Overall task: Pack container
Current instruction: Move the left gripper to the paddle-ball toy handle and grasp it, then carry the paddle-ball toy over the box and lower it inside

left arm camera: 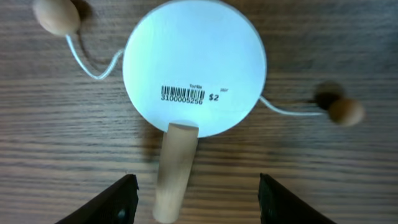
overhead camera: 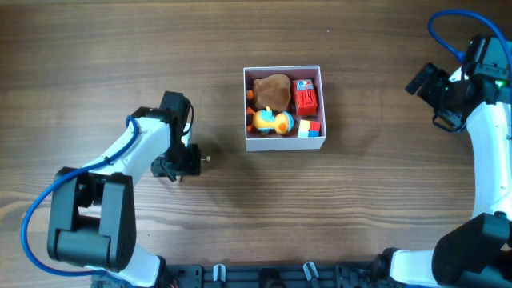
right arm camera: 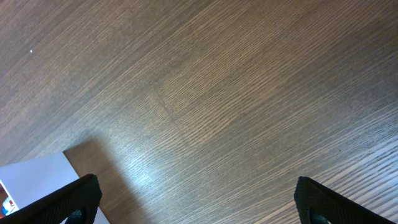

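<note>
Left wrist view: left gripper (left arm camera: 194, 186) spread over the wooden handle (left arm camera: 176, 171) of a white drum toy (left arm camera: 194, 65); right gripper (right arm camera: 196, 199) also spread, container (overhead camera: 285, 144) well apart.

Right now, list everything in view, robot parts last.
container: one, white walls, table centre
soft toy: one, brown, container's far left
red toy: one, red, container's far right
yellow toy: one, yellow, teal and orange, container's near left
block: one, red, blue, yellow, container's near right
drum toy: one, white disc, wooden handle, on the table
beads: two, wooden, strung either side of the drum toy
table: one, brown wood
left gripper: one, black, open over the drum toy's handle
right gripper: one, black, open above the table
</note>
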You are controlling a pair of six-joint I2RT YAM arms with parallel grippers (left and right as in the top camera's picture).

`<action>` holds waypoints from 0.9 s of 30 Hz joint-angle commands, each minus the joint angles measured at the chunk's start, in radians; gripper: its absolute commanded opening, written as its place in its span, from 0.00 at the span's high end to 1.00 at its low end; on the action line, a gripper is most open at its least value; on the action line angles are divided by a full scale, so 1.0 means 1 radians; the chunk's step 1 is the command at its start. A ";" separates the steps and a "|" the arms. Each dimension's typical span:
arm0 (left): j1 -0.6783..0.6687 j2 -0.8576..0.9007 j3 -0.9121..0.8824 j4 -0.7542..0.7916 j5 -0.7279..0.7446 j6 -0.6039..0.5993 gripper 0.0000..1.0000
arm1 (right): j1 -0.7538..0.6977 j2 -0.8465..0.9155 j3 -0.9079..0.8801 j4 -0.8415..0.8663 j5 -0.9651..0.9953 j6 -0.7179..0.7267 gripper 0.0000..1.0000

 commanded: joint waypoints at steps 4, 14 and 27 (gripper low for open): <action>0.004 0.005 -0.069 0.067 -0.013 -0.009 0.44 | -0.001 0.010 0.000 0.003 -0.005 0.014 0.00; 0.003 0.005 -0.079 0.085 -0.004 -0.009 0.89 | -0.001 0.010 0.000 0.003 -0.005 0.014 0.00; -0.026 -0.095 0.252 -0.167 0.093 -0.009 0.96 | -0.001 0.010 0.000 0.003 -0.005 0.014 0.00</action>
